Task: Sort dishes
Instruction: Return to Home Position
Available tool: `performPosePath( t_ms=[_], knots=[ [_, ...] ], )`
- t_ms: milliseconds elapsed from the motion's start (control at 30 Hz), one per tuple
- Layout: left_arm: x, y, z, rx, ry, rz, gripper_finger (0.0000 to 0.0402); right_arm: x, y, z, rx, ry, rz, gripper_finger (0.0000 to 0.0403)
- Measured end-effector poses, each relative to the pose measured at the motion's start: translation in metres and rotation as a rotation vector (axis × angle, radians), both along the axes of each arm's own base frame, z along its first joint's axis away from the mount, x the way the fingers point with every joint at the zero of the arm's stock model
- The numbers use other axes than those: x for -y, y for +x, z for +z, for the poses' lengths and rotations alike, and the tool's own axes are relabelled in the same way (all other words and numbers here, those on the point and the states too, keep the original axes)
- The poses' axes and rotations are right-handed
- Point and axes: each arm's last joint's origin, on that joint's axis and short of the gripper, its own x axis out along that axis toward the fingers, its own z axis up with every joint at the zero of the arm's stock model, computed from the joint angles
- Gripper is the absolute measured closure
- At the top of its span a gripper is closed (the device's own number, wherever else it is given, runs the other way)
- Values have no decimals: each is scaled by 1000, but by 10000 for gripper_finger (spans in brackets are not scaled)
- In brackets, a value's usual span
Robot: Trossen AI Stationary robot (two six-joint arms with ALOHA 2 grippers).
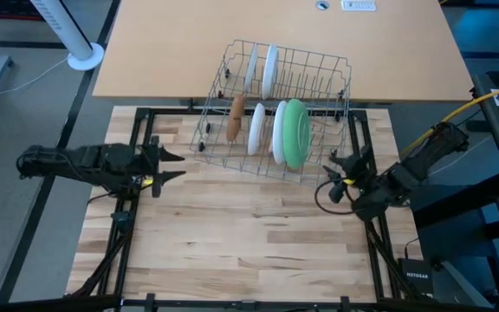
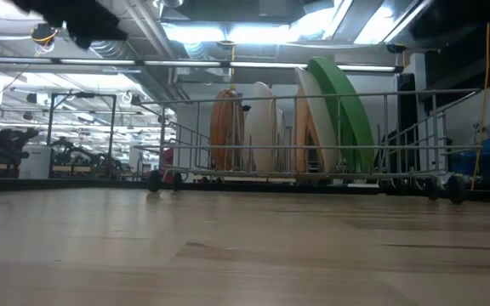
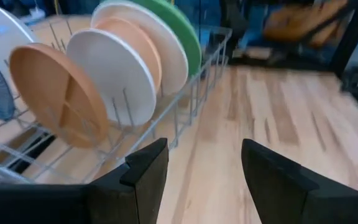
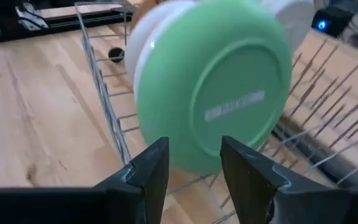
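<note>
Both arms off the load, sorting apparently complete: on my left, the left claw [image 1: 180,165] hovers over the tabletop [image 1: 249,243] with its fingers spread and nothing between them, its tips aimed at the near corner of the grey wire rack [image 1: 314,65], which sits just ahead of it and off to one side. From that claw's own camera the front row reads outward from the nearest dish: a tan plate [image 3: 55,93], a white plate [image 3: 114,74], a second tan plate [image 3: 143,40], a larger white plate [image 3: 169,53], and the green plate [image 3: 188,31] farthest away. Each stands on edge between the rack's tines, which I judge is what keeps them upright and apart. A further row stands beyond them, holding a white dish [image 1: 270,69] and a thinner one I cannot make out. On my right, the right claw [image 1: 340,171] sits just beside the rack's other end, partly open and empty; the green plate's underside fills the space directly in front of it, close but not touching. The biggest dishes sit at this end, nearest the claw that could best reach them. With no dish left on the bare boards, I read both arms as free to retreat.
</note>
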Motion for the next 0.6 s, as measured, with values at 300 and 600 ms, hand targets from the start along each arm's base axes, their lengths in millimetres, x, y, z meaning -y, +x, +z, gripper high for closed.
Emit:
performPosePath(
  t_ms=[300,600],
  knots=[
    [-1,-5,-64,134,-14,10,208,1,-4,-45,8,123,31,251],
    [-2,-2,-111,133,-67,87,208,-21,-8,-63,24,330,373,251]
  ],
)
